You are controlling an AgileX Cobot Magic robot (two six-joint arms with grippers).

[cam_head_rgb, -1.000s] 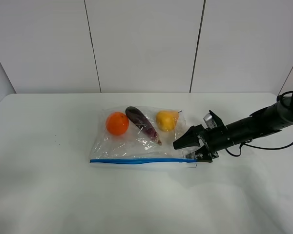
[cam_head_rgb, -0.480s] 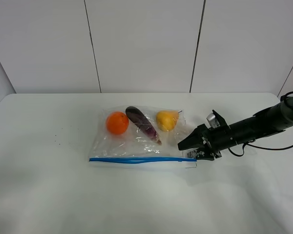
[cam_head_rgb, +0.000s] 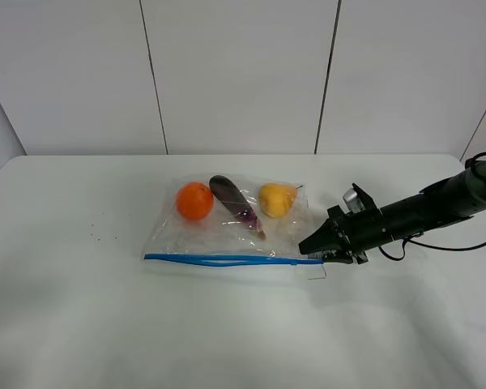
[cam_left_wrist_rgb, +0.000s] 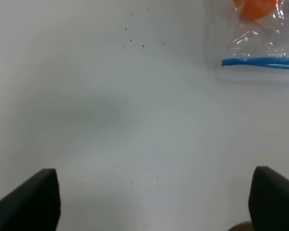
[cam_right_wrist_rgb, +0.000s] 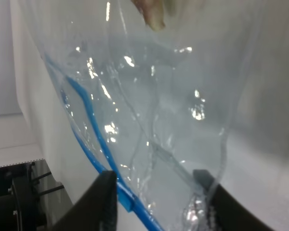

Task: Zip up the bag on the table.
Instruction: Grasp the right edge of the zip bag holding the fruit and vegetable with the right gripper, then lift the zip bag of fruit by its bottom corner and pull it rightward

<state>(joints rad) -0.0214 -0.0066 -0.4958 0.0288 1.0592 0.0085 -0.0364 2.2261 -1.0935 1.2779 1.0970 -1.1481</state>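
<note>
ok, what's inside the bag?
Through the clear bag: an orange, a purple eggplant and a yellow fruit, side by side. Their undersides and anything beneath them are hidden.

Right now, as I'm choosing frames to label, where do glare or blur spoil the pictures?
Right wrist view: bright glints across the clear crinkly plastic zip bag, very close and soft; left wrist view: even light on the white tabletop, a faint grey shadow patch, dark jaws blurred; exterior high view: sharp throughout.

A clear bag (cam_head_rgb: 227, 237) is laid flat on the white table (cam_head_rgb: 105, 324). An orange (cam_head_rgb: 194, 201), an eggplant (cam_head_rgb: 233, 204) and a yellow fruit (cam_head_rgb: 274, 199) are seen inside. The right gripper (cam_head_rgb: 308, 246) is held at the end of the blue zipper strip (cam_head_rgb: 219, 259).
</note>
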